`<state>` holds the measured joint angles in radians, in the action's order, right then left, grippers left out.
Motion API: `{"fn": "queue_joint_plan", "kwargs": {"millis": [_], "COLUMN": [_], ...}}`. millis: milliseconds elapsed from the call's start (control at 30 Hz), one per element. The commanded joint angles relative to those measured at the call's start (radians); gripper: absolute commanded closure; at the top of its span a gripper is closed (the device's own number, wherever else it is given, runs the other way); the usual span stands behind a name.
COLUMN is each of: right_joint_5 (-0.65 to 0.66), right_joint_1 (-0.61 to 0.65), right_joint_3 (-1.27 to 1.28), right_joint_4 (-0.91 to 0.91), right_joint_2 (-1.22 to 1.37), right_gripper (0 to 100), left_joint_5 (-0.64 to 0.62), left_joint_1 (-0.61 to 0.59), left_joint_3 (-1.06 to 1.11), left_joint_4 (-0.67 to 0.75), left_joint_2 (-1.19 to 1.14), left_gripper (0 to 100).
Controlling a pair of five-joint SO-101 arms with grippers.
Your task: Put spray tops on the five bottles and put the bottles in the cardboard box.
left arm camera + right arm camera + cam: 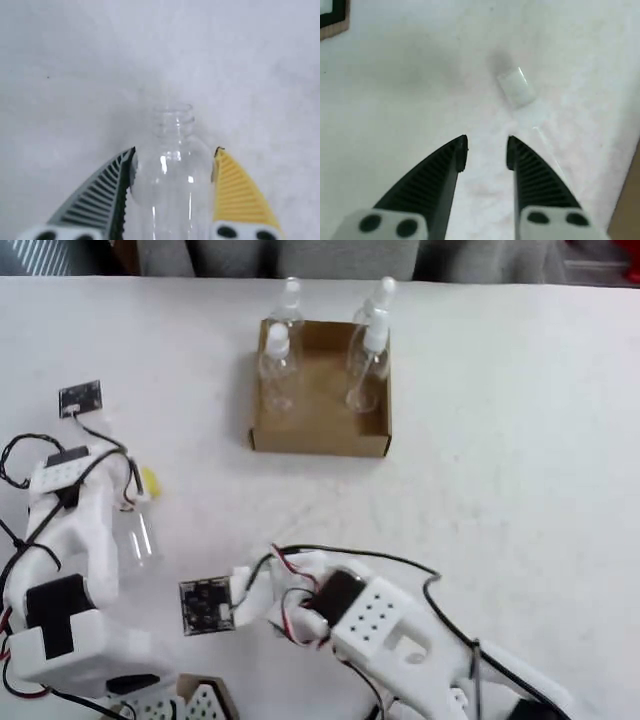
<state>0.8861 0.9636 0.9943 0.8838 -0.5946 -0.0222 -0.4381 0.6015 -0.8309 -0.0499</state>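
Spray top (516, 86) just ahead of right gripper (486, 142), one o'clock, jaws parted, empty; left gripper (175, 150) clamps capless bottle (171, 190).

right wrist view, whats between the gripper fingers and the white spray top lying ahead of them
The stretch is bare: in the right wrist view, plain white table lies between the right gripper and the spray top.

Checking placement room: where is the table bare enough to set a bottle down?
Widest bare table lies right of the cardboard box; another strip runs between box and arms. Crowded: the box's back edge, with four bottles, and the left gripper around the uncapped bottle.
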Motion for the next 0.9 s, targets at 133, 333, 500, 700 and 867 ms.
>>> {"fn": "queue_joint_plan", "kwargs": {"millis": [133,333,500,700,867], "right_joint_5": [0.035,0.164,0.167,0.169,0.169], "right_joint_1": [0.001,-0.061,-0.104,-0.107,-0.107], "right_joint_3": [-0.166,-0.267,-0.345,-0.400,-0.442], "right_joint_4": [-0.101,-0.101,-0.104,-0.104,-0.104], "right_joint_2": [0.234,0.400,0.521,0.630,0.690], "right_gripper": [80.1,80.1,80.3,80.4,80.5], "left_joint_5": [-0.003,-0.003,-0.003,-0.003,-0.003], "left_joint_1": [-0.008,-0.008,-0.007,-0.007,-0.005], "left_joint_3": [-0.041,-0.041,-0.043,-0.044,-0.044], "left_joint_4": [0.048,0.051,0.052,0.052,0.052], "left_joint_2": [0.018,0.018,0.018,0.018,0.016], "left_gripper": [90,90,90,90,90]}}
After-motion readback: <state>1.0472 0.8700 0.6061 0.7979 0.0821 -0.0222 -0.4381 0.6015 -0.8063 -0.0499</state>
